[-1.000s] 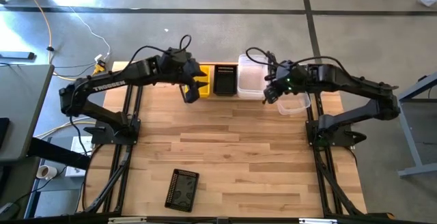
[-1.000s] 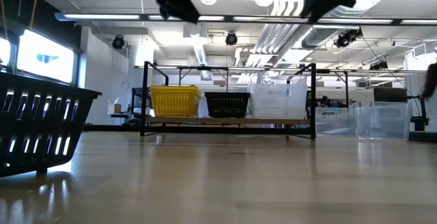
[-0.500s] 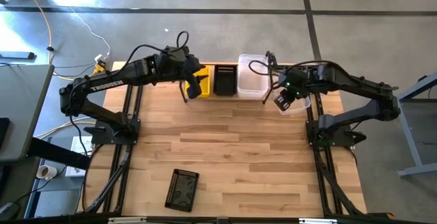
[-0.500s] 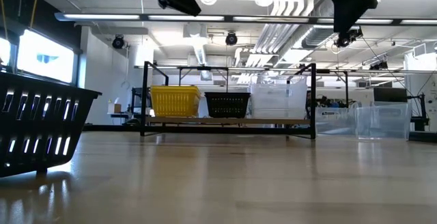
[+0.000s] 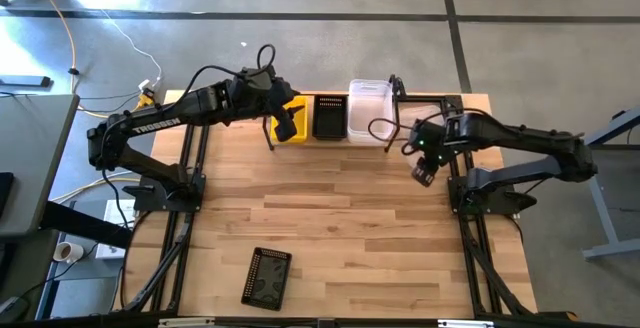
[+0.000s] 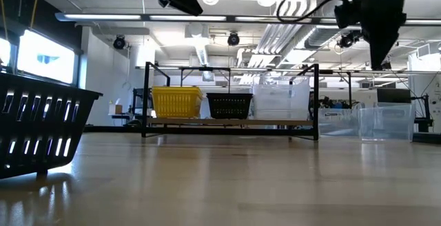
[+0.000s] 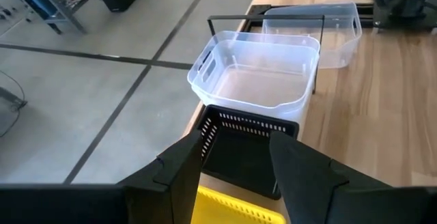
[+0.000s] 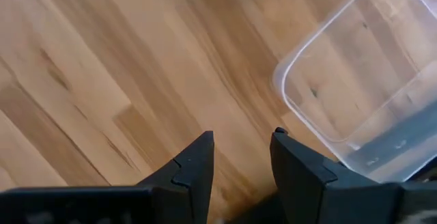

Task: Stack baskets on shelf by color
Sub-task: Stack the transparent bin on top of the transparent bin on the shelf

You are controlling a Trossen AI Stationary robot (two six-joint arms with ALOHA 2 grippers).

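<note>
The shelf (image 6: pixel 231 122) stands at the table's far edge and carries a yellow basket (image 6: pixel 176 102), a black basket (image 6: pixel 229 105) and a clear basket (image 6: pixel 281 99) side by side. Another clear basket (image 8: pixel 355 101) rests on the table to the shelf's right. A black basket (image 5: pixel 267 276) lies near the front left. My left gripper (image 7: pixel 235 166) hovers open above the yellow and black baskets. My right gripper (image 8: pixel 242 156) points down, open, over bare wood beside the loose clear basket's corner.
The wooden tabletop (image 5: pixel 340 218) is bare between the shelf and the near black basket. The shelf's black end posts (image 6: pixel 316 102) rise beside the loose clear basket (image 6: pixel 386 121). Both arms reach in from the table's sides.
My right gripper has swung away from the shelf toward the table's near edge, come down, and tipped from slanting to pointing almost straight down beside the loose clear basket. Its fingers have stayed open. No basket has moved.
</note>
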